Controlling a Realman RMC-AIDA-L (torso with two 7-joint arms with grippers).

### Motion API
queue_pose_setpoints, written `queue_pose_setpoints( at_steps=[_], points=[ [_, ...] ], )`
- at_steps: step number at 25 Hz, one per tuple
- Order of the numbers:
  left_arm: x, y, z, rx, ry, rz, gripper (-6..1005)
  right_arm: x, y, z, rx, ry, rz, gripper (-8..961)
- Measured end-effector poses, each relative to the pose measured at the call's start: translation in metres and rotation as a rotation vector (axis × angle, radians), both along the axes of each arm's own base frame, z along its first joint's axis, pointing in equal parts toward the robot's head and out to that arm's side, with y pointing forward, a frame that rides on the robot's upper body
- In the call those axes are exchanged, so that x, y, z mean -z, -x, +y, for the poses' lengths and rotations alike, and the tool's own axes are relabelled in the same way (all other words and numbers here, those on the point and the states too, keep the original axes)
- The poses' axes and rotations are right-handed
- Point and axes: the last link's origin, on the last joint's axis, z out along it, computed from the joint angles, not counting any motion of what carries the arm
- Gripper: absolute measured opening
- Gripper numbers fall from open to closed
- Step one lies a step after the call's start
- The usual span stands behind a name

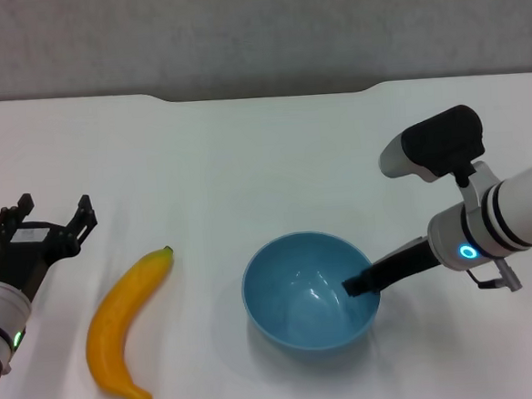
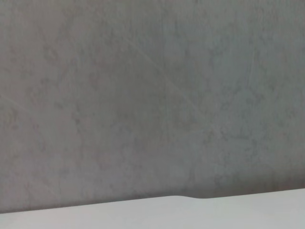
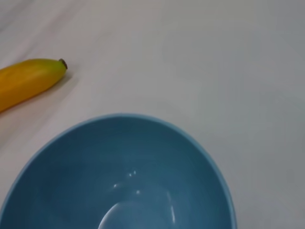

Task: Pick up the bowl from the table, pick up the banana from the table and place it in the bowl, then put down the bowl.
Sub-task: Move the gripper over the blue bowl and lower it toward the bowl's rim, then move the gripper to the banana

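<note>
A round, glossy light-blue bowl (image 1: 311, 292) sits on the white desk (image 1: 245, 164), near its front. Your right gripper (image 1: 358, 285) reaches over the bowl's right rim, one dark finger inside; you cannot tell whether the fingers are apart or clamped. The bowl looks rigid, light and slippery (pinch the rim wall firmly). Well to its left lies the smooth, curved yellow banana (image 1: 124, 328), green stem pointing away; grip it mid-body, gently. Your left gripper (image 1: 48, 215) hovers beyond it, fingers spread apart.
</note>
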Motion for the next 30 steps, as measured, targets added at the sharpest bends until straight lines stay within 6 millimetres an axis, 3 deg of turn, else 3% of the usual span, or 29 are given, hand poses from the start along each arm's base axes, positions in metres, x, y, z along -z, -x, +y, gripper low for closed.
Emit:
queue_pose_setpoints(
  at_steps=[15, 22, 25, 30],
  points=[
    [0.0, 0.002, -0.002, -0.005, 0.001, 0.0, 867, -0.002, 0.0, 0.006, -0.044, -0.041, -0.005, 120],
    [0.004, -0.001, 0.0, -0.002, 0.023, 0.007, 867, -0.003, -0.007, 0.004, -0.029, -0.067, 0.003, 38],
    [0.018, -0.013, 0.006, -0.001, 0.091, 0.027, 867, -0.007, -0.018, 0.0, -0.007, -0.094, 0.013, 39],
    [0.031, -0.054, 0.026, -0.019, 0.229, 0.052, 868, -0.015, -0.032, -0.007, 0.027, -0.132, 0.033, 40]
  ],
)
